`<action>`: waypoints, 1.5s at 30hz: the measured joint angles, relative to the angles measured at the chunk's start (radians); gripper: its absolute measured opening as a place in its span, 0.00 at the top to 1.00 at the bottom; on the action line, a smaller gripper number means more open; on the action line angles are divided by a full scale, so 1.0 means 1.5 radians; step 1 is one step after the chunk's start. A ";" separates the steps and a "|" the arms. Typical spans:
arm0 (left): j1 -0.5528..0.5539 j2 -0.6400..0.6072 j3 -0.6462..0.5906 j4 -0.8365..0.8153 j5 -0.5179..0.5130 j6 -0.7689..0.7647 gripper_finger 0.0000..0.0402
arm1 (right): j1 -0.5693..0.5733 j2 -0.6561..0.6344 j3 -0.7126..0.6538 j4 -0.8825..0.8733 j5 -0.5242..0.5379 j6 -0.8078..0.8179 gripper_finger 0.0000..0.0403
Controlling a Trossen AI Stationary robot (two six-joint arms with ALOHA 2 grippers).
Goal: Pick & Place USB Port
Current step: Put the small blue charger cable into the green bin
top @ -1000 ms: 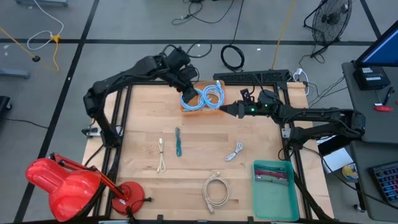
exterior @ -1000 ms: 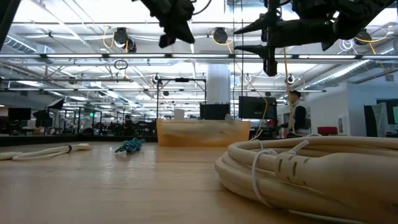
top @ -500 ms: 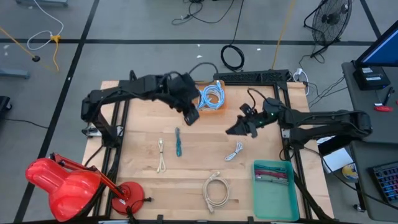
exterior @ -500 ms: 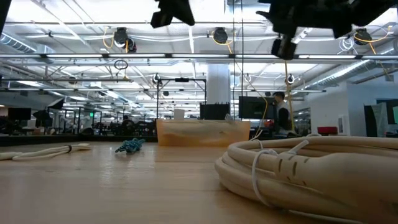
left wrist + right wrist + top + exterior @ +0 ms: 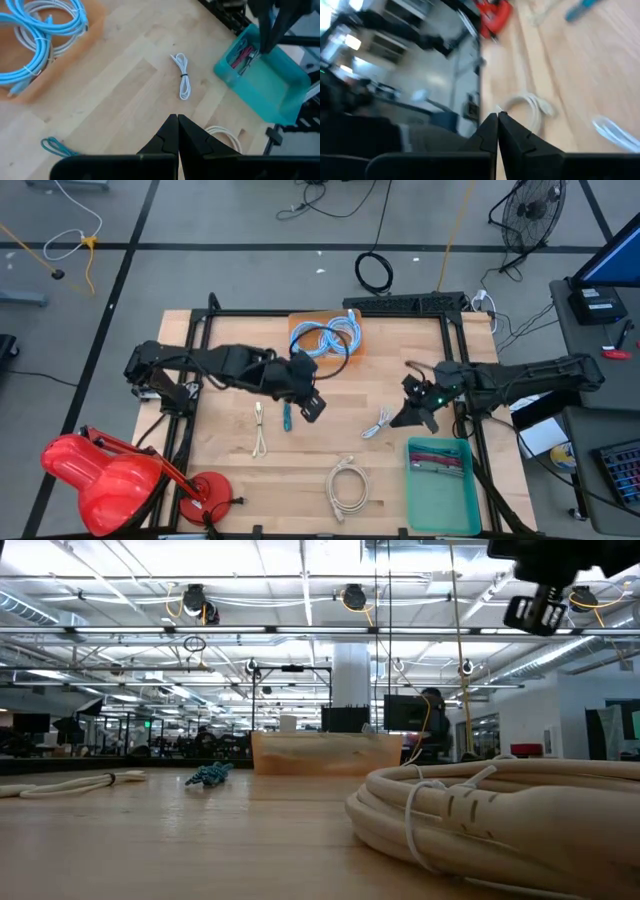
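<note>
Step in hand: you are between picks. Neither end effector carries anything, and both hang over the middle of the worktop [image 5: 230,470], so judge this as the approach to a fresh cable.
Left end effector [image 5: 312,406]: fingers pressed together with nothing between them, seen plainly in its wrist view. It sits just at 3 o'clock of the teal cable [image 5: 286,409].
Right end effector [image 5: 412,417]: also closed and empty, just at 3 o'clock of the white USB cable [image 5: 377,423].
Task's thing: the white USB cable lies loose on the wood at about 4 o'clock of the worktop's centre, well clear of the orange tray [image 5: 322,337] at 12 o'clock.
Next move: you need to part the right fingers before descending, line them across the bundle's tied waist, then close. That is a judgement, not a certainty.
Materials: pale plank wood, smooth with visible seams. The white cable is thin, glossy, folded into a narrow hank with a dark tie at the middle.
Other shapes: a thicker cream cable coil [image 5: 347,483] at 6 o'clock, a slim beige cable [image 5: 260,426] at 8 o'clock, light blue cable loops [image 5: 328,335] in the orange tray, and a teal plastic bin [image 5: 443,500] at 5 o'clock holding small reddish pieces.
</note>
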 joint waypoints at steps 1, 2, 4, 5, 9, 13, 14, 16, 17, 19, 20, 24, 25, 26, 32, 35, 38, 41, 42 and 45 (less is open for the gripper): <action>-0.006 0.000 0.000 -0.004 -0.008 -0.011 1.00 | 0.008 0.004 0.000 -0.030 0.011 -0.011 1.00; -0.012 0.000 0.000 -0.011 -0.013 -0.023 1.00 | 0.015 0.011 0.000 -0.055 0.024 -0.023 1.00; -0.022 0.000 0.000 -0.021 -0.017 -0.041 1.00 | 0.024 0.028 0.000 -0.105 0.042 -0.054 0.99; -0.027 0.000 0.000 -0.024 -0.017 -0.048 1.00 | 0.025 0.040 0.000 -0.121 0.047 -0.072 0.99; -0.045 0.000 0.000 -0.030 -0.035 -0.068 1.00 | 0.026 0.089 0.000 -0.120 0.043 -0.157 0.98; -0.054 0.000 0.000 -0.032 -0.048 -0.077 1.00 | 0.026 0.141 0.000 -0.074 0.029 -0.227 0.91; -0.057 0.000 0.000 -0.036 -0.050 -0.081 1.00 | 0.026 0.155 0.000 -0.063 0.029 -0.245 0.88; -0.064 0.000 0.000 -0.048 -0.055 -0.092 0.99 | 0.025 0.184 0.000 -0.052 0.029 -0.278 0.82; -0.068 0.000 0.000 -0.055 -0.058 -0.095 0.99 | 0.025 0.199 0.000 -0.047 0.029 -0.294 0.78; -0.076 0.000 0.000 -0.065 -0.066 -0.104 0.99 | 0.024 0.227 0.000 -0.034 0.030 -0.330 0.69; -0.079 0.000 -0.001 -0.067 -0.070 -0.109 0.99 | 0.023 0.239 0.000 -0.035 0.033 -0.349 0.65; -0.089 0.000 -0.001 -0.071 -0.082 -0.122 0.99 | 0.019 0.283 0.000 -0.038 0.078 -0.422 0.50; -0.091 0.000 -0.001 -0.072 -0.082 -0.123 0.99 | 0.018 0.289 0.000 -0.036 0.095 -0.438 0.47; -0.093 0.000 -0.001 -0.076 -0.083 -0.127 0.99 | 0.016 0.295 0.000 -0.034 0.112 -0.452 0.45; -0.107 0.000 -0.001 -0.098 -0.095 -0.150 0.99 | 0.002 0.321 0.001 -0.038 0.157 -0.519 0.38; -0.112 0.000 -0.001 -0.105 -0.102 -0.157 0.99 | -0.006 0.339 0.001 -0.040 0.156 -0.532 0.40; -0.115 0.000 -0.001 -0.110 -0.102 -0.163 0.99 | -0.010 0.349 0.001 -0.036 0.155 -0.534 0.42; -0.108 0.000 -0.001 -0.199 -0.083 -0.258 0.99 | -0.014 0.353 0.001 -0.028 0.154 -0.526 0.44; -0.101 0.002 -0.003 -0.244 -0.062 -0.303 0.99 | -0.016 0.353 0.001 -0.025 0.154 -0.521 0.44; -0.082 0.005 -0.046 -0.337 -0.025 -0.394 0.98 | -0.016 0.353 0.001 -0.009 0.154 -0.506 0.45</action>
